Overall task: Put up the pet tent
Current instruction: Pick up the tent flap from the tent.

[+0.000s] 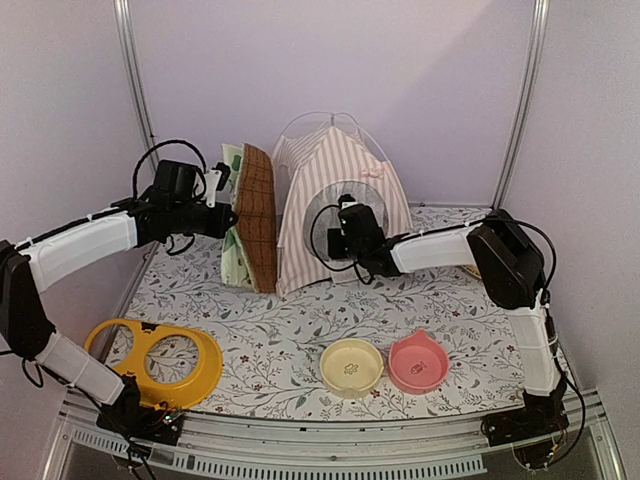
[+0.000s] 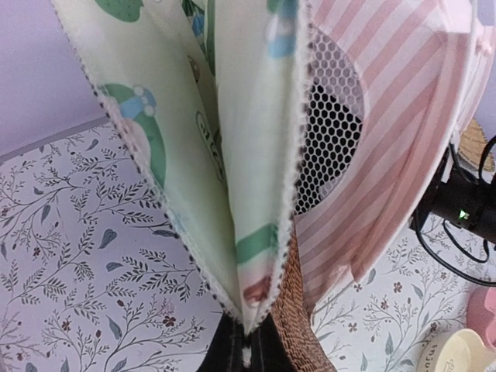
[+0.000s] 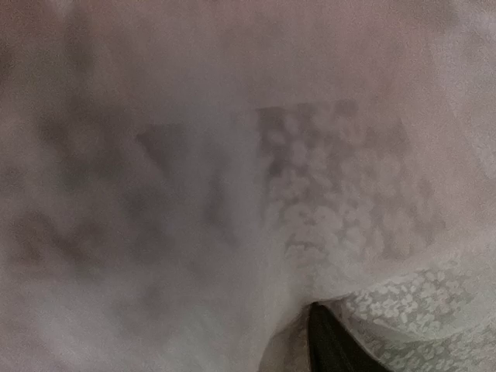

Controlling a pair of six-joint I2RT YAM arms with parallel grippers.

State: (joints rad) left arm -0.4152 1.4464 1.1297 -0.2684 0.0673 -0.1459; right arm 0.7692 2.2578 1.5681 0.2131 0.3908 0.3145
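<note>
Ideally the left end effector [image 1: 226, 200], clamped on the mat [image 1: 257, 215] beside the pet tent [image 1: 330, 165] at the tabletop's [image 1: 280, 330] back, should hold steady while the right end effector [image 1: 328, 238], grip unreadable, pulls it gently.

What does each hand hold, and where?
Left hand: the mat, pinched at its trimmed edge. Right hand: at the pet tent's front, hold cannot be told.

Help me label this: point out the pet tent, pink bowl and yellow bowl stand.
pet tent [image 1: 300, 205]: top view, striped side panel.
pink bowl [image 1: 418, 366]: top view, inner floor.
yellow bowl stand [image 1: 207, 362]: top view, right rim.
</note>
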